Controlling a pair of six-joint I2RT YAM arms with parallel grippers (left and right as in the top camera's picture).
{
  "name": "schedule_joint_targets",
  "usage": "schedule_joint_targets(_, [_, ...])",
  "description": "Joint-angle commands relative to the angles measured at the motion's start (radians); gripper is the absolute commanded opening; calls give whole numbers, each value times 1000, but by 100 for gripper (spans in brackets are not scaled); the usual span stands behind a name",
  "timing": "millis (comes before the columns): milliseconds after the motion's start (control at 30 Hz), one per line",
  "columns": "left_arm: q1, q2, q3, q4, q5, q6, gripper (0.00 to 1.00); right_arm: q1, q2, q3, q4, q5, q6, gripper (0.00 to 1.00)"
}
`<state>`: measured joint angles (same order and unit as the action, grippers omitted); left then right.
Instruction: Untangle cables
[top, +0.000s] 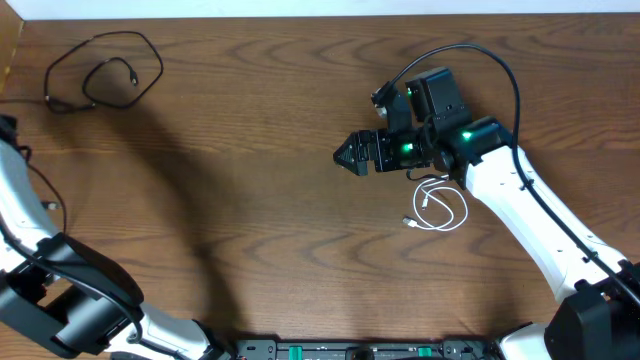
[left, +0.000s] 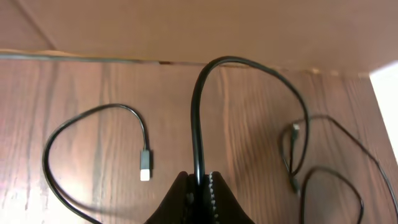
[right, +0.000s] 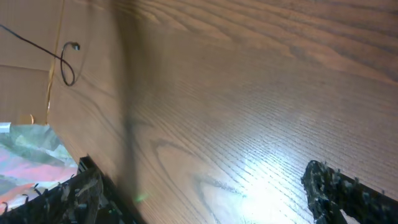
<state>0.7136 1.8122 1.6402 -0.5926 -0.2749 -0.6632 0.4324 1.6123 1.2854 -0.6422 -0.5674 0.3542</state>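
Note:
Two black cables lie at the table's far left corner. In the left wrist view my left gripper (left: 200, 178) is shut on one black cable (left: 198, 112), which rises from the jaws and arcs right to small plugs (left: 295, 132). The rest of that cable (left: 68, 127) loops to the left and ends in a white-tipped plug (left: 145, 169). From overhead these black cables (top: 100, 70) form loose loops. The white cable (top: 440, 208) lies coiled beside my right arm. My right gripper (top: 350, 155) hovers open over bare wood, its fingers (right: 81, 193) wide apart with nothing between them.
A cardboard wall (left: 186, 31) stands just behind the black cables at the table's left edge. The right arm's own thick black wire (top: 480, 55) arches above its wrist. A dark rail (top: 360, 350) runs along the front edge.

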Motion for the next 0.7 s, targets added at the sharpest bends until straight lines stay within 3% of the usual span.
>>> schedule_joint_targets(0, [10, -13, 2, 6, -19, -57, 7, 4, -6, 8, -1, 19, -19, 99])
schedule_joint_targets(167, [10, -26, 2, 106, 218, -50, 7, 5, -6, 8, -3, 19, -19, 99])
schedule_joint_targets(333, [9, -73, 2, 343, 570, 11, 8, 7, -6, 8, -1, 20, -19, 99])
schedule_joint_targets(400, [9, -96, 2, 411, 637, 11, 7, 7, -6, 8, -1, 27, -19, 99])
schedule_joint_targets(533, [9, -146, 2, 416, 581, 11, 7, 8, -6, 8, -2, 27, -19, 99])
schedule_joint_targets(667, [10, -148, 2, 246, 351, 0, 7, 10, -6, 8, -2, 27, -19, 99])
